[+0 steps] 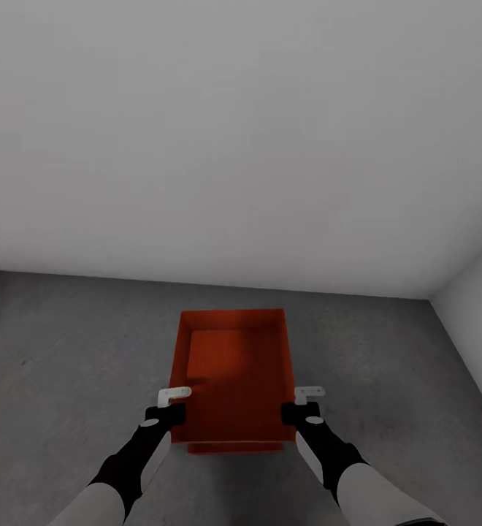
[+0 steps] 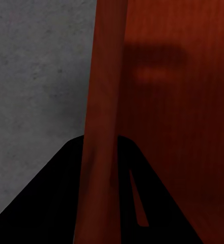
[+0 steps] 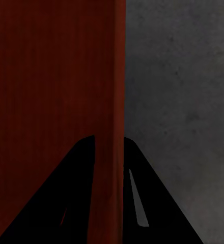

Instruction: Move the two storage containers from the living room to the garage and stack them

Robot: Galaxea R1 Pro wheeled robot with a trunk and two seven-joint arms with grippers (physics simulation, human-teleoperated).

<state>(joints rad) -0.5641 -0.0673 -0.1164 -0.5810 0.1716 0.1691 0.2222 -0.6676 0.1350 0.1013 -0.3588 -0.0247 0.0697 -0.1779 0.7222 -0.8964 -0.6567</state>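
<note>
Orange bin [image 1: 234, 372] over grey garage floor [image 1: 66, 351], near the white wall. Left fingers [image 1: 174, 397] and right fingers [image 1: 308, 393] each clamp a long side wall. Probably light and stiff w/ thin walls (could slip), so keep it level.

Right gripper [image 3: 110, 203]: dark fingers straddle the storage container's [image 3: 46, 91] orange-red wall at lower centre. Container fills frame left; grey speckled floor [image 3: 178, 101] fills right.

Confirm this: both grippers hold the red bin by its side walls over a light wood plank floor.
Not quite. The left gripper and right gripper do hold the red bin by its side walls, but the head view shows a dark grey concrete floor, not wood planks.
</note>
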